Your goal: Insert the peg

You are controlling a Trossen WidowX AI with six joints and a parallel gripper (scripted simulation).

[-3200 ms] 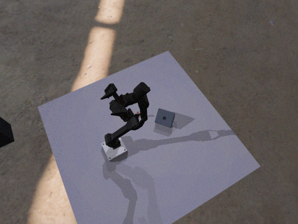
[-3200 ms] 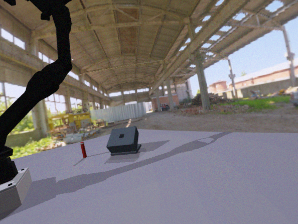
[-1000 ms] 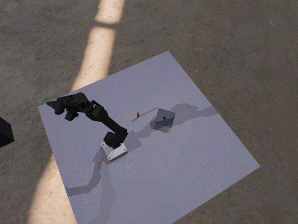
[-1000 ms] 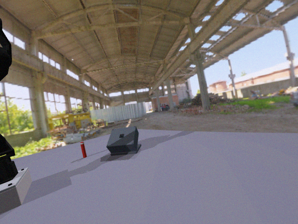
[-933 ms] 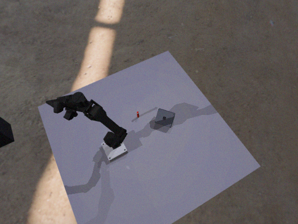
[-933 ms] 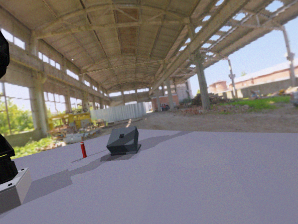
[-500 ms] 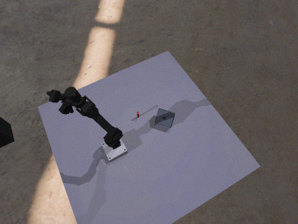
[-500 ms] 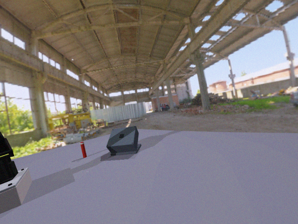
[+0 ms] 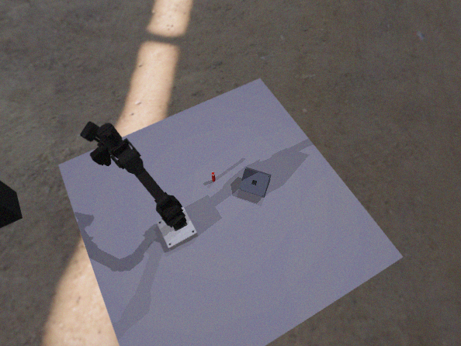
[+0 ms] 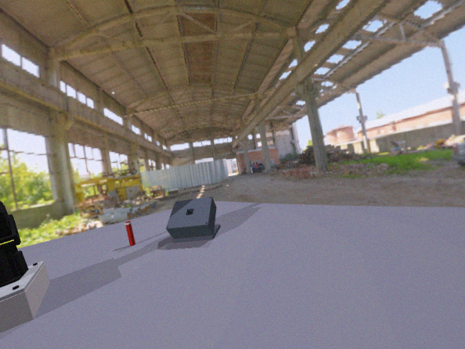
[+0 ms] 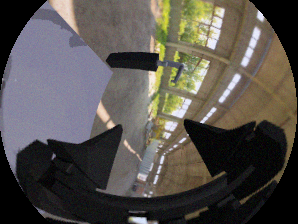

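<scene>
The red peg (image 9: 213,177) (image 10: 130,234) stands upright on the table, between the robot's base and the sloped panel. The dark grey panel (image 9: 262,187) (image 10: 201,220) has one small, square-looking hole (image 9: 254,182) (image 10: 189,211) in its tilted face. My gripper (image 9: 93,143) (image 11: 153,125) is open and empty. In the top view it is raised at the upper left, over the table's edge and well away from the peg. The wrist view shows neither peg nor panel, and the exterior view does not show the gripper.
The pale robot base (image 9: 184,237) (image 10: 37,289) is bolted to the lavender table (image 9: 272,252) (image 10: 313,274) (image 11: 50,90). A black box (image 9: 8,203) (image 11: 132,61) is beyond the table's left edge. Shadows of the arm cross the table.
</scene>
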